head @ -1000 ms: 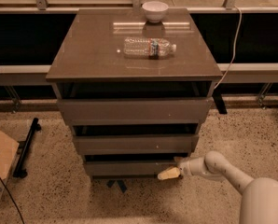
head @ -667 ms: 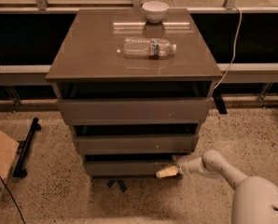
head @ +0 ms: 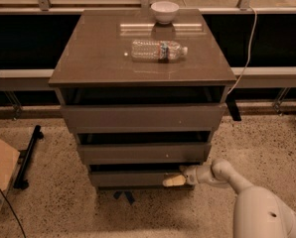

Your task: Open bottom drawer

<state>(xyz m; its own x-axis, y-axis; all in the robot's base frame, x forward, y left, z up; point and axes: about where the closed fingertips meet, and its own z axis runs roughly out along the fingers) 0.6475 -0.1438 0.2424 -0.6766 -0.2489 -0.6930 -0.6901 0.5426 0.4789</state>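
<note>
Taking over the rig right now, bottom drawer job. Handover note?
Gripper: down near the floor, at the right end of the bottom drawer front; the arm comes in from the right.
Bottom drawer: lowest of three in the cabinet, not visibly pulled out.
Done: approach to the drawer front.
Left: get a hold and pull the drawer out.
On top: water bottle lying on its side, bowl at the back.

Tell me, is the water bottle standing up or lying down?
Lying down: the water bottle rests on its side on the cabinet top. The tool is low down at the bottom drawer front.
</note>
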